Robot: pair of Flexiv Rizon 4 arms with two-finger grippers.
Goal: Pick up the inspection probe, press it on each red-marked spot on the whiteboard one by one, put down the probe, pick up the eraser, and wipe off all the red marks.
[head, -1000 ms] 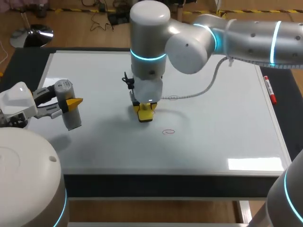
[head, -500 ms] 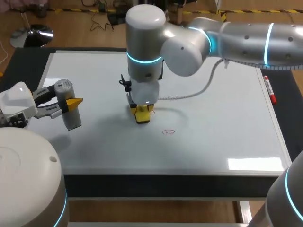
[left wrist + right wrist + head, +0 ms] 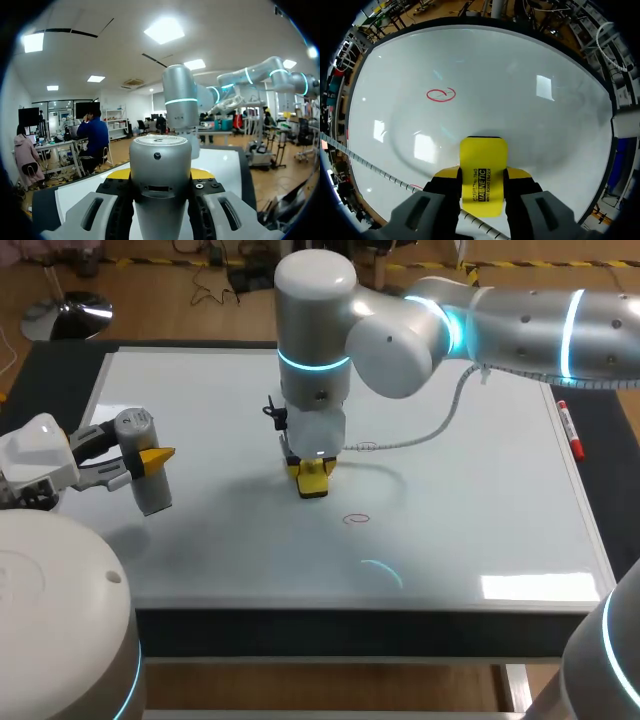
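The right arm hides the whiteboard's far middle. A cable crosses one red mark. Left wrist view cuts off the probe's lower end.

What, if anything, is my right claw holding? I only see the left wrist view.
Observer: The right claw is shut on a yellow rectangular eraser, its end down at the white whiteboard.
Operator: Any red marks remaining?
Observer: Yes, a red oval mark sits unwiped ahead of the eraser.
Operator: Where's my left claw?
Observer: The left claw, shut on the silver cylindrical probe, hangs over the whiteboard's left side.
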